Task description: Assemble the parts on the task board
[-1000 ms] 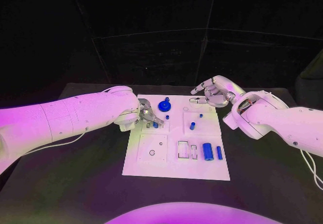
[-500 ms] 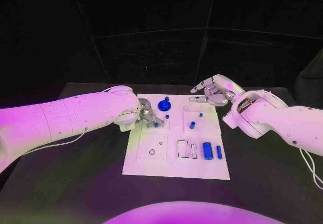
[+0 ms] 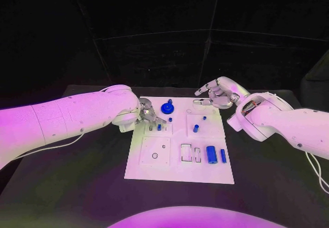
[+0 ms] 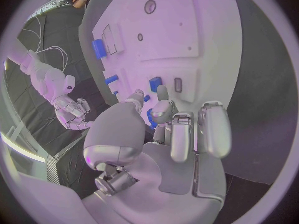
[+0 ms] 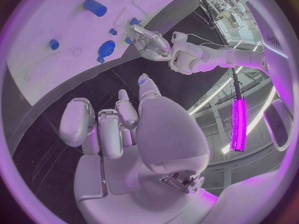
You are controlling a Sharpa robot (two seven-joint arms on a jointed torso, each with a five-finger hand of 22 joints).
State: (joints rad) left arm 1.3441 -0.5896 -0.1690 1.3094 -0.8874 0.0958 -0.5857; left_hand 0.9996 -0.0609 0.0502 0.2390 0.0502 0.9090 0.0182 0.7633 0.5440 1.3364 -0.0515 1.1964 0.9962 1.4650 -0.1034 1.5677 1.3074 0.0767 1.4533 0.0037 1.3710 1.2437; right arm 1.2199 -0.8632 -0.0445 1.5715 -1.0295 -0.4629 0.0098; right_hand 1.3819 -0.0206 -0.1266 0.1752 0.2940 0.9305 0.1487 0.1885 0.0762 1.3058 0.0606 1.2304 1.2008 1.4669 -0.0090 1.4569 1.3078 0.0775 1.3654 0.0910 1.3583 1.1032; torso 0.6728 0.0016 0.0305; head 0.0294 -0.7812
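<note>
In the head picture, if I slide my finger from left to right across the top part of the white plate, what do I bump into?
Left hand → small blue peg → round blue knob → blue peg → right hand.

I see the white task board (image 3: 175,161) lying flat on the worktop. A round blue knob part (image 3: 168,108) stands near its far edge. A short blue peg (image 3: 195,127) stands upright toward the board's middle, and two blue cylinders (image 3: 212,154) lie side by side near its right edge.

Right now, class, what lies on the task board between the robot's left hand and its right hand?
In the head view, a round blue part stands on the task board between the left hand and the right hand.
</note>
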